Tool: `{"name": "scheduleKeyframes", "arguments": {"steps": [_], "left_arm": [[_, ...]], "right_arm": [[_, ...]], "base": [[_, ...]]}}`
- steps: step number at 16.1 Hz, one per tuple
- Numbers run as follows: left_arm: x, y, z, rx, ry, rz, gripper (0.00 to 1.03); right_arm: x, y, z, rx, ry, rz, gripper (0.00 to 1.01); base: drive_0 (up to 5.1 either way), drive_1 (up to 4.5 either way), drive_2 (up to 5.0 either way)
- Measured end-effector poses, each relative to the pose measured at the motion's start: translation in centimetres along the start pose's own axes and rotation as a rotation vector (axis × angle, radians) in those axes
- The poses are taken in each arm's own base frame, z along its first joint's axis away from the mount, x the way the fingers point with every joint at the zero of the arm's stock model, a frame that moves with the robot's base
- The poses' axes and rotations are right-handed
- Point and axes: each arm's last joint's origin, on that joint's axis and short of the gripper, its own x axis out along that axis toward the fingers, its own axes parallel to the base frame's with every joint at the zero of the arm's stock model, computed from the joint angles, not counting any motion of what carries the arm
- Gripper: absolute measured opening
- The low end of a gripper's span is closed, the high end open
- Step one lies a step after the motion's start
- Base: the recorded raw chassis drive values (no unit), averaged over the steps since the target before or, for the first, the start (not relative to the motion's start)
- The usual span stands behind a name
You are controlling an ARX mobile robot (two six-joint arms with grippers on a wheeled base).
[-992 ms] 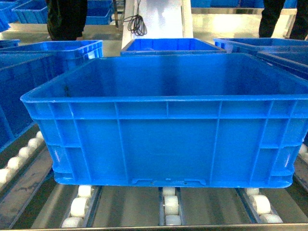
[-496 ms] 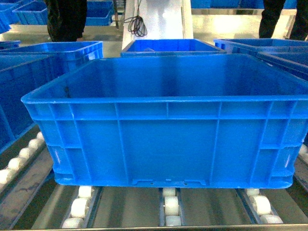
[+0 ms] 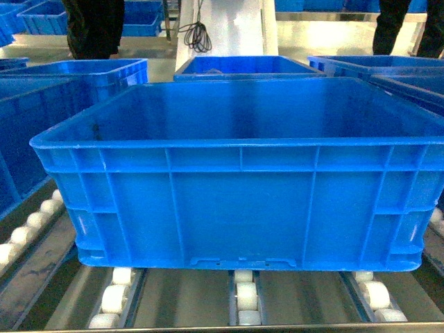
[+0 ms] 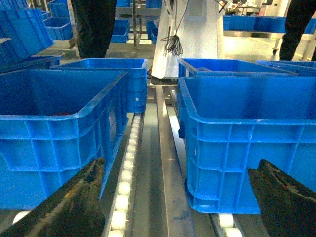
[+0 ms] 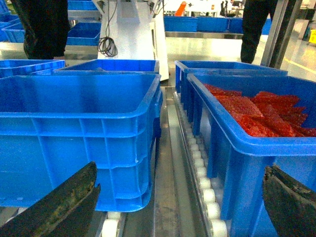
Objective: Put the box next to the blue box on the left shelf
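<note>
The box, a large bright-blue ribbed crate, stands empty on the left shelf's white rollers and fills the head view. To its left, another blue box sits on the same deck with a narrow gap between them. In the left wrist view my left gripper is open, its dark fingers straddling the gap between the blue box and the box. My right gripper is open too, spanning the box and its right neighbour. Neither gripper shows in the head view.
A blue crate holding red bags stands right of the box. More blue crates sit behind on the rollers. Two people in dark trousers stand beyond the rack, beside a white machine with a hanging cable.
</note>
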Motion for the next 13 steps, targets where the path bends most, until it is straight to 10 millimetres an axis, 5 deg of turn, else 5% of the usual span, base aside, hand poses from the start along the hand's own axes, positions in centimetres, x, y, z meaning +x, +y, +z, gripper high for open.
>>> {"name": "scheduleKeyframes", "arguments": {"steps": [1,13], "left_arm": [[0.0,0.0,0.0,0.002,0.0,0.0,1.0],[0.0,0.0,0.0,0.003,0.0,0.0,0.98]], "right_arm": [[0.0,0.0,0.0,0.0,0.0,0.0,0.98],[0.0,0.0,0.0,0.0,0.0,0.0,0.98]], "base": [[0.0,0.0,0.0],[0.0,0.0,0.0]]}}
